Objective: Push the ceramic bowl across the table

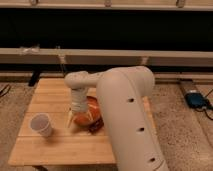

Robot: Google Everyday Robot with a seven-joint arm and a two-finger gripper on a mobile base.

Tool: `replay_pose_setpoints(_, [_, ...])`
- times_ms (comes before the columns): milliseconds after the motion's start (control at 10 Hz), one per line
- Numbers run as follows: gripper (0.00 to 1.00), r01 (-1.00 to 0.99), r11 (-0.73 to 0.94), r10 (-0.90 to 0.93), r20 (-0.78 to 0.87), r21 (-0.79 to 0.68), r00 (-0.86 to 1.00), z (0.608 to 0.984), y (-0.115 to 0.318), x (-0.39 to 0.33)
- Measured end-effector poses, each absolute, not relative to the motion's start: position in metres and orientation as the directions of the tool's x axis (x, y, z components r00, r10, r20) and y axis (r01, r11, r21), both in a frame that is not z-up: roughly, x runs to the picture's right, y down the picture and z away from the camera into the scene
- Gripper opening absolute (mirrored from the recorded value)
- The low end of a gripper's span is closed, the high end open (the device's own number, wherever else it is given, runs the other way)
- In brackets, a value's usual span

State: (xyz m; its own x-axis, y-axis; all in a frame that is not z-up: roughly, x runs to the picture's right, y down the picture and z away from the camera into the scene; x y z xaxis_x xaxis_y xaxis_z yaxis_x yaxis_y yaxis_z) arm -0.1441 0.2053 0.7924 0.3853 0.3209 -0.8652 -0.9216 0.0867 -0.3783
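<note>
The ceramic bowl (89,111) is a shallow orange glossy bowl near the middle of the light wooden table (50,95). My white arm reaches over from the lower right and bends down at its wrist. My gripper (75,118) sits at the bowl's left rim and partly covers it. The arm hides the bowl's right side.
A white cup (41,125) stands on the table's front left, apart from the gripper. A small dark-red object (96,128) lies just in front of the bowl. A blue object (195,100) lies on the floor at the right. A dark wall with a ledge runs behind the table.
</note>
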Motion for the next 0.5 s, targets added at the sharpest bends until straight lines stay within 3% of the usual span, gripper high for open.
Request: replay_pose_setpoints(500, [0.80,-0.860,0.058,0.324,-0.805,-0.508,0.497,0.732,0.188,-0.155])
